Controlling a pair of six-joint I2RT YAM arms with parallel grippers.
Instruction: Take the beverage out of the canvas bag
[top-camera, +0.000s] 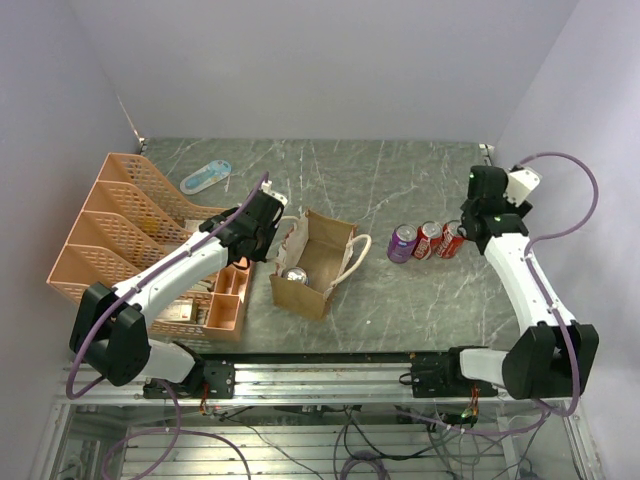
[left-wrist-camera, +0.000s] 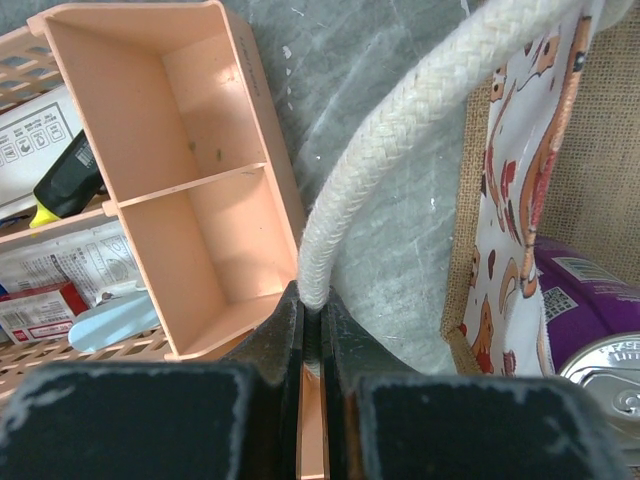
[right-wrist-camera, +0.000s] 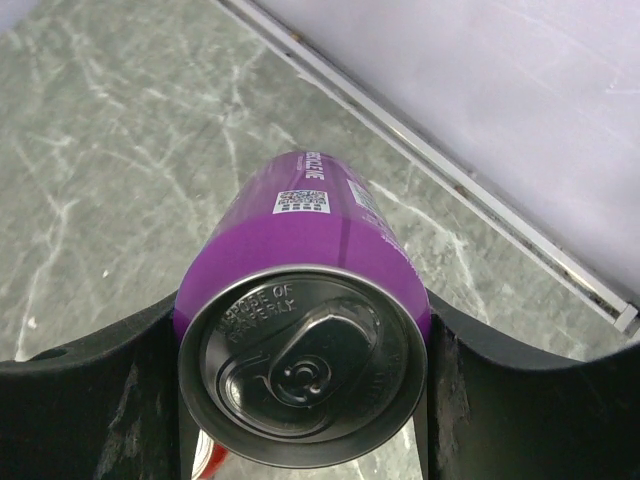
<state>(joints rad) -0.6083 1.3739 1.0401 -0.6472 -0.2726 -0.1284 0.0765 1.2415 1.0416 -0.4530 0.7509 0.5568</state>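
Note:
The canvas bag (top-camera: 312, 262) stands open mid-table, tan with cream rope handles and a white, red-patterned side (left-wrist-camera: 505, 200). Inside it is a purple can with a silver top (top-camera: 295, 274), also seen in the left wrist view (left-wrist-camera: 600, 345). My left gripper (top-camera: 266, 218) is shut on the bag's left rope handle (left-wrist-camera: 400, 130), which is pinched between the fingertips (left-wrist-camera: 312, 310). My right gripper (top-camera: 468, 232) is shut on another purple can (right-wrist-camera: 305, 300), held tilted well above the table; the top view hides this can under the gripper.
An orange plastic organizer (top-camera: 130, 235) stands left of the bag, its empty compartments (left-wrist-camera: 170, 170) close to my left gripper. One purple can (top-camera: 402, 243) and two red cans (top-camera: 428, 240) stand in a row beside my right gripper. A blue-white object (top-camera: 205, 177) lies at the back.

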